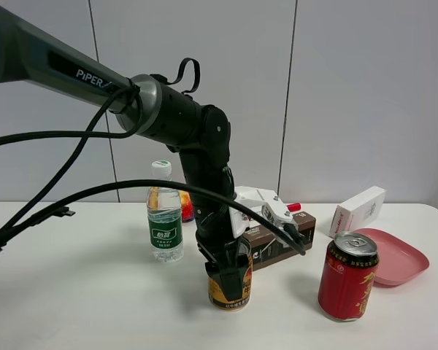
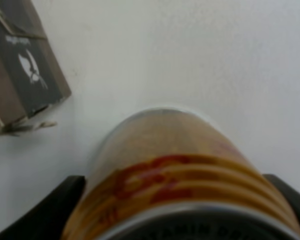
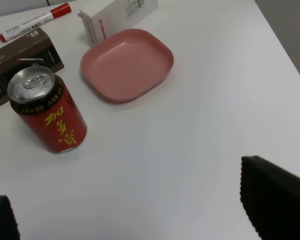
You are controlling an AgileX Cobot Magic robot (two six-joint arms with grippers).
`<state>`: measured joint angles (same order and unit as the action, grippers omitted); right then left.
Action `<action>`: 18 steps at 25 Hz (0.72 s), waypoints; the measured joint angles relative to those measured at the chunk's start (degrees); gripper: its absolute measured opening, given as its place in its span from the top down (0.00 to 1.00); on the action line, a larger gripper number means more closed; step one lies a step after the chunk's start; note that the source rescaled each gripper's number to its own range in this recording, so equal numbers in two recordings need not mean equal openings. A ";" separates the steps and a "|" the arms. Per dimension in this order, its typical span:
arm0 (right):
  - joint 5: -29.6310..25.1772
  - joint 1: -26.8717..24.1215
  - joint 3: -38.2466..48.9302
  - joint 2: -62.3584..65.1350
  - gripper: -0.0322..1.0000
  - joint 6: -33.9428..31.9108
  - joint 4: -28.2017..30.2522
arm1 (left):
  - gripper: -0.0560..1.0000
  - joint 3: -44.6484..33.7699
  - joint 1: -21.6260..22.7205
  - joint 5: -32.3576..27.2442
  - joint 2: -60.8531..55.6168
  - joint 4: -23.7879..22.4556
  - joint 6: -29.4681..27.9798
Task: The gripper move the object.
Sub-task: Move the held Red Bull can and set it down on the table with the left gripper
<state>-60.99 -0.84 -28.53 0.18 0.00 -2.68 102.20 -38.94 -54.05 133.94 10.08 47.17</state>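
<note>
Far left on the white table (image 1: 73,292), a water bottle (image 1: 164,219) is seen upright, near the gold can (image 1: 220,292) but apart from it. The gold can is placed front-centre on the table, upright, just in front of a brown box (image 1: 277,244). It is straddled from above by the left gripper (image 1: 228,275). In the left wrist view black fingers (image 2: 40,215) are seen tight against both sides of the can, so the gripper is judged closed on it. The can's base looks to be resting on the table.

For the step in hand, the squeeze should be kept even and low on the can body. A straight lift is advised before any sideways travel, so the bottle and the box are not clipped. The thin can wall could be dented if it is over-squeezed.

Further right, a taller red can (image 1: 348,275) is seen, then a pink plate (image 1: 405,259) with a white carton (image 1: 359,209) behind it. The right gripper (image 3: 135,212) is spread wide open, with nothing held and only bare table between its tips.

The gold can's emblem is blurred and cropped in the left wrist view. Its top is covered by the gripper in the high view, so the pull-tab is not seen. The actual finger contact is cut off at the wrist frame's edge. The right arm is not caught by the high camera.
</note>
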 joint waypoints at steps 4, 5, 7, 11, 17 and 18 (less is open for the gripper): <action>0.00 0.00 0.00 0.00 0.00 0.00 0.00 | 0.95 0.00 0.00 -2.22 -0.45 1.68 -0.07; 0.00 0.00 0.00 0.00 0.00 0.00 0.00 | 0.95 0.00 0.00 -3.13 -0.77 1.73 -0.52; 0.00 0.00 0.00 0.00 0.00 0.00 0.00 | 0.95 0.94 0.00 -5.29 -2.00 1.73 -2.16; 0.00 0.00 0.00 0.00 0.00 0.00 0.00 | 0.95 7.00 0.00 -10.07 -6.63 0.71 -7.07; 0.00 0.00 0.00 0.00 0.00 0.00 0.00 | 0.95 21.78 0.00 -15.56 -13.23 -7.65 -15.40; 0.00 0.00 0.00 0.00 0.00 0.00 0.00 | 0.95 24.16 0.00 -15.58 -14.01 -9.68 -16.47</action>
<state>-60.99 -0.84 -28.53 0.18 0.00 -2.68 126.36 -38.94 -69.63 119.93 0.40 30.69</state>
